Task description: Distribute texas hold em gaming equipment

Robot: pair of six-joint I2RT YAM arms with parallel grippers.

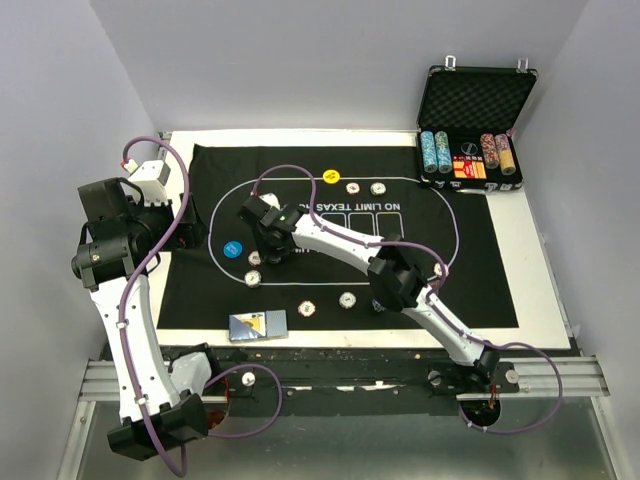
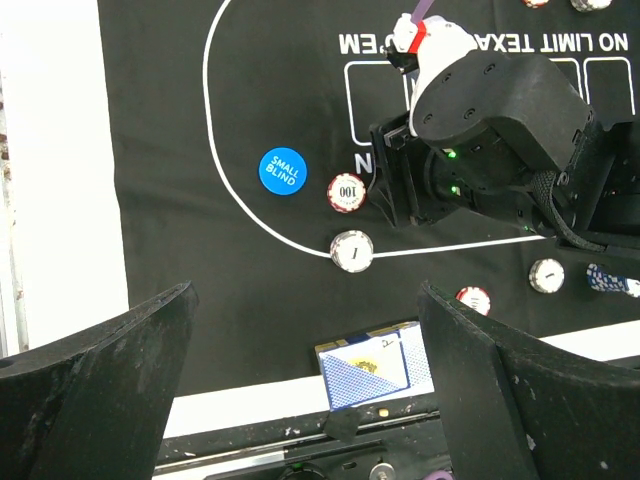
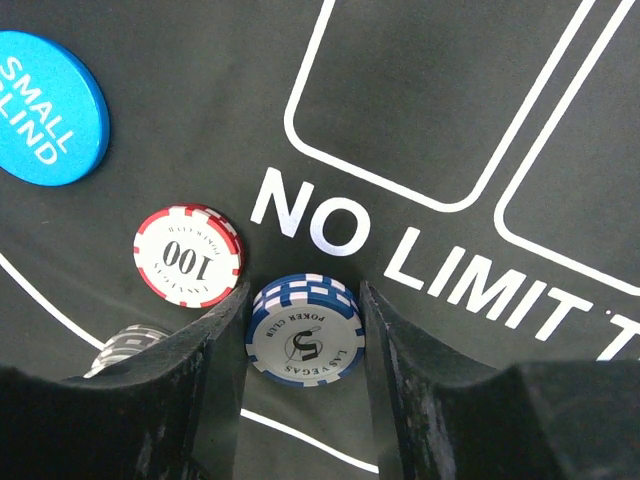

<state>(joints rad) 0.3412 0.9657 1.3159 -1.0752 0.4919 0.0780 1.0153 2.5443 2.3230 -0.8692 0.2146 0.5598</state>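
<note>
Gripping a blue chip (image 3: pixel 305 335) by its rim, the right gripper (image 3: pixel 302 292) stands low over the left part of the black mat (image 1: pixel 460 270). One finger presses against each side of the chip, which is face up just beside the printed "NO". A red chip (image 3: pixel 188 254) marked 100 lies just beside it, toward the mat's left edge, and the blue button (image 3: pixel 45 110) lies farther that way. A white chip (image 2: pixel 351 250) rests on the white oval line nearby. The left gripper (image 2: pixel 305 290) hangs above the mat's near left corner, fingers spread wide and holding nothing. A deck of cards (image 2: pixel 375 368) straddles the mat's near edge. The yellow button (image 1: pixel 331 177) sits near the far edge. The open case (image 1: pixel 478 100) stands at the far right corner of the table (image 1: pixel 540 260).
</note>
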